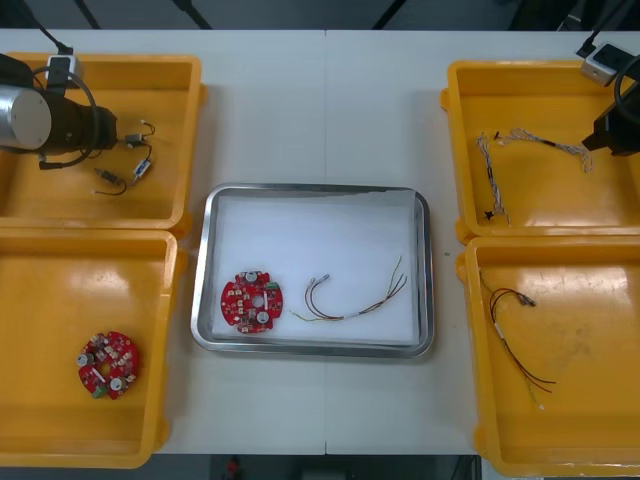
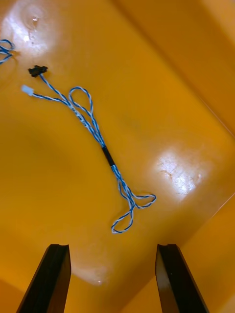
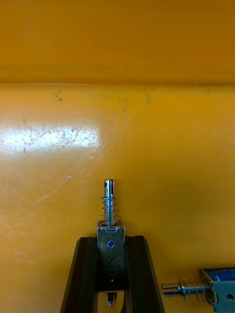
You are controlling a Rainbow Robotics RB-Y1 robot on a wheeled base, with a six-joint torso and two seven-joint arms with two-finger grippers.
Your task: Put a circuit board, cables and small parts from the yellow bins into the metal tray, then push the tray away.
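My left gripper (image 3: 111, 266) is shut on a small metal part (image 3: 111, 230), a bracket with a spring pin that sticks out past the fingertips, just above the floor of the far left yellow bin (image 1: 165, 80). A second small metal part (image 3: 208, 289) lies beside the fingers. My right gripper (image 2: 112, 279) hangs open over the far right yellow bin (image 1: 470, 100), with a twisted blue and white cable (image 2: 93, 124) lying ahead of its fingers. The metal tray (image 1: 312, 192) holds a round red circuit board (image 1: 251, 300) and a red and yellow cable (image 1: 350, 300).
More small metal parts (image 1: 138, 170) lie in the far left bin. The near left bin (image 1: 40, 300) holds another red circuit board (image 1: 108, 363). A black cable (image 1: 510, 330) lies in the near right bin (image 1: 590, 290). Bin walls stand close around both grippers.
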